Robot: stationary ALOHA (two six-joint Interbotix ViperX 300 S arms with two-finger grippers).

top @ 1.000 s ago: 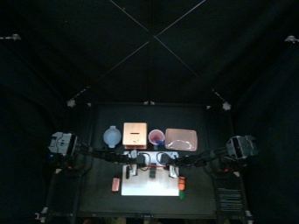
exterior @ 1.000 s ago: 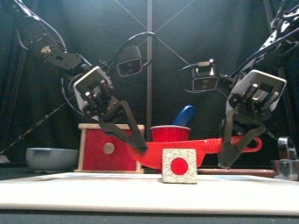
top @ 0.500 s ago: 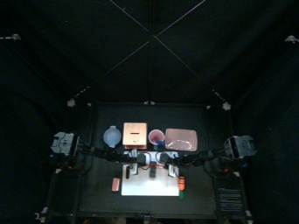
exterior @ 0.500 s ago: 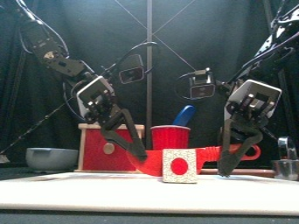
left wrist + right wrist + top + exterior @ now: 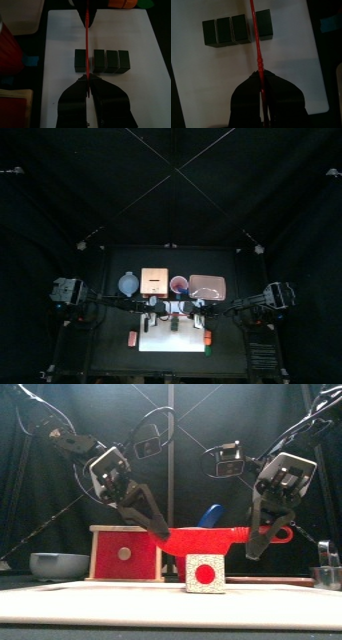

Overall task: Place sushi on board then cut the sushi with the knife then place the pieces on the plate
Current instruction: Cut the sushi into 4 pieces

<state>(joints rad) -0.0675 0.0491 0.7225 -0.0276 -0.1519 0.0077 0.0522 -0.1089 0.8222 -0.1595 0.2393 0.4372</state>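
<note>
Board [image 5: 60,40]: sushi roll [image 5: 101,61] (red knife [image 5: 86,35] above)

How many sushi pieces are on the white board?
4. All lie in one row on the white board: three blocks touching, the fourth block slightly apart, with the red knife over the gap. None seems hidden.

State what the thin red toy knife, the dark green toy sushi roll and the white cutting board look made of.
The red toy knife is likely moulded plastic: one even colour, a thin straight blade. The dark green toy sushi roll is hard matte blocks, plastic or painted wood; the edges are crisp and the speckled end face looks printed. The white cutting board is smooth and plain, probably plastic; no grain shows.
</note>
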